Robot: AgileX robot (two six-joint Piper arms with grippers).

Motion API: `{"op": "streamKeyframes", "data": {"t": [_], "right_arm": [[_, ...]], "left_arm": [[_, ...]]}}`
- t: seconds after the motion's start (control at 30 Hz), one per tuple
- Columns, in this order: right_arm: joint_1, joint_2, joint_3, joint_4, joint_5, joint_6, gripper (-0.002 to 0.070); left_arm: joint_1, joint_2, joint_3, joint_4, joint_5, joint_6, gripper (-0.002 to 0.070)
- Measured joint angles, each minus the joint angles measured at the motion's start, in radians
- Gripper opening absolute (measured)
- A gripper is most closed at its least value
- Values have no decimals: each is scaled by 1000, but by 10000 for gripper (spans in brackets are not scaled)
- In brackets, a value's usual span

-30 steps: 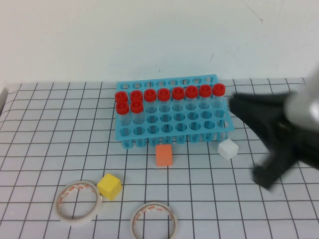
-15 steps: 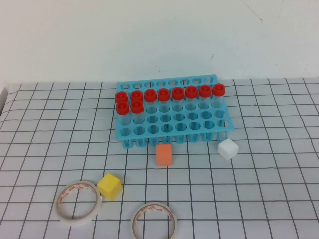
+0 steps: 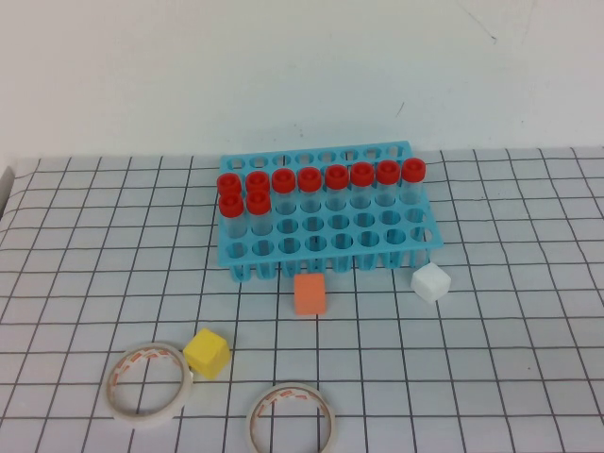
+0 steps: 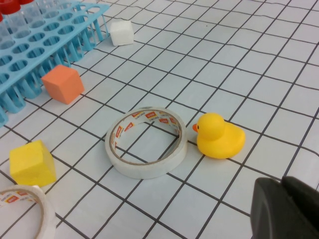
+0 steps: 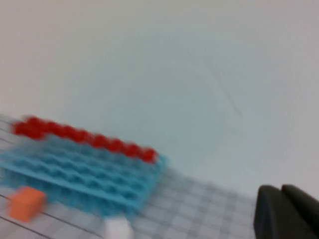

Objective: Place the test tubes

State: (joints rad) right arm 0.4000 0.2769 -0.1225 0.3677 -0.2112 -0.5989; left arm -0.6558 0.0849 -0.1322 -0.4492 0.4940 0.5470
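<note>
Broadly, the gridded table (image 3: 528, 377) carries everything, and neither arm shows in the high view.

- Blue rack (image 3: 321, 253): sits toward the far side, mid-table, with its near rows of holes empty.
- Left gripper (image 4: 283, 185): low over the near part of the table, fingers pressed together, holding nothing. Just ahead of it are a yellow duck (image 4: 219, 137) and a tape roll.
- Right gripper (image 5: 281, 191): fingers together too, empty, raised and looking across at the rack from well apart.
- Two tape rolls (image 3: 146, 413) (image 3: 293, 389): lie flat near the front edge.
- Test tubes (image 3: 310, 189): ten with red caps, all seated upright in the rack. Eight stand in one row near its far side, and two are in the next row at the robot's left end. No loose tube shows in any view.
- Cubes: orange (image 3: 310, 294) lies just in front of the rack, white (image 3: 430, 282) sits by its right front corner, and yellow (image 3: 207, 353) is beside the left-hand roll.

Judgement: the tubes' long axes run vertical, so any further handling would call for a descent from above onto a cap. The rack lies away from both sets of fingers, past the roll and the orange cube on the left arm's side. Which arm is nearer I cannot tell — placing looks complete or close to it.
</note>
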Motion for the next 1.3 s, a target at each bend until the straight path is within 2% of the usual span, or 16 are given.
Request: {"op": "streamKeyframes", "data": {"t": [0.03,0.07,0.13,0.23,0.43,0.67,1.3], "right_arm": [[-72,0,0,-71,29,90,-1],[-195,-6,0,-218,102,278,-1],[-300,-37,0,-377,211,453,-1],[-388,-117,30,-515,298,609,-1],[-416,-239,144,-552,338,745,-1],[-416,-290,148,-520,524,788,-1],[-416,-290,144,-518,541,801,-1]], "left_arm": [[0,0,0,0,0,0,-1],[0,0,0,0,0,0,-1],[0,0,0,0,0,0,-1],[0,0,0,0,0,0,-1],[0,0,0,0,0,0,-1],[0,0,0,0,0,0,-1],[0,0,0,0,2,-3,-1]]}}
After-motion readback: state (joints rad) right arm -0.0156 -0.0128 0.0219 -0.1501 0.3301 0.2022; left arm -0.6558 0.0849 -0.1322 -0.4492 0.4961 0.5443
